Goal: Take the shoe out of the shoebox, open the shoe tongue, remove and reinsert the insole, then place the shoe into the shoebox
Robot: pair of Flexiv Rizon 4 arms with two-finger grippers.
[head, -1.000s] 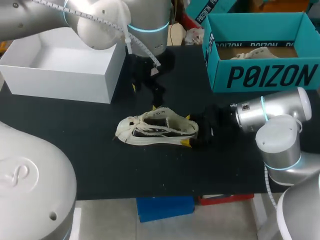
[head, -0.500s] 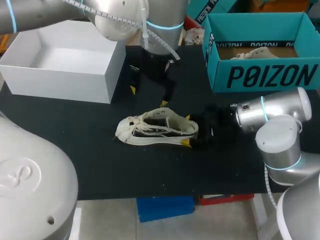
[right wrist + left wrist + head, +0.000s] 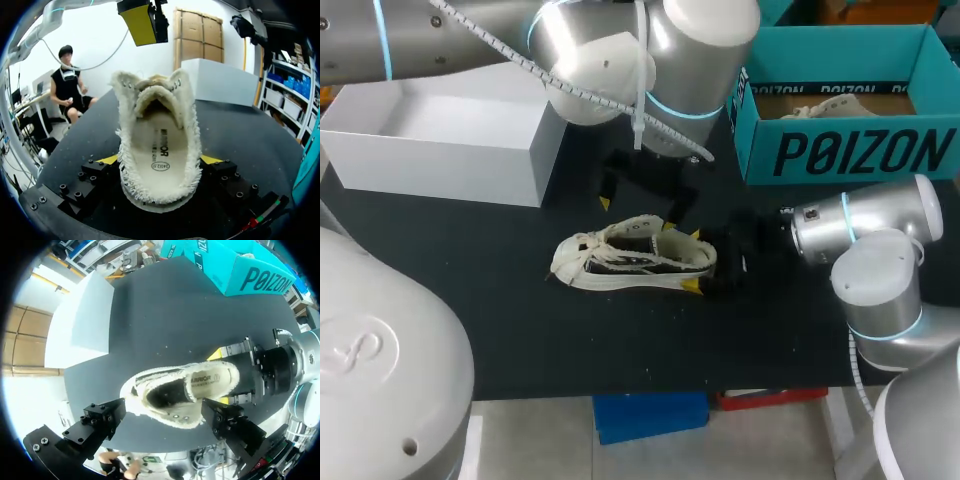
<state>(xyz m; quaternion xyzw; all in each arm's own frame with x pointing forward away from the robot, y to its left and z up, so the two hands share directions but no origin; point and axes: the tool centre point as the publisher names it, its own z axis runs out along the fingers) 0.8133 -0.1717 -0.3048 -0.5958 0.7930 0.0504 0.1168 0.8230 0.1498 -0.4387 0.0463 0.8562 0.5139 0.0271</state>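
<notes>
A white open-topped box (image 3: 430, 140) is noted at the left of the black table (image 3: 520, 330), not in play. The left tool (image 3: 638, 212) hangs just above the shoe's mouth, fingers spread wide and gripping nothing. In the left wrist view the opening lies between them.

A cream canvas shoe with frayed edges (image 3: 635, 257) rests on its sole mid-table, toe toward the white box. The pale printed insole (image 3: 160, 150) is seen seated inside. The right tool (image 3: 695, 262) is clamped on the heel from both sides. The teal cardboard shoebox (image 3: 840, 110) stands well apart at the far right.

The step in hand is judged to be lifting the tongue (image 3: 152, 95) before insole removal. For a clean result, the heel clamp should be held firm. The left tool should be narrowed, lowered squarely over the mouth, and closed on the tongue alone.
</notes>
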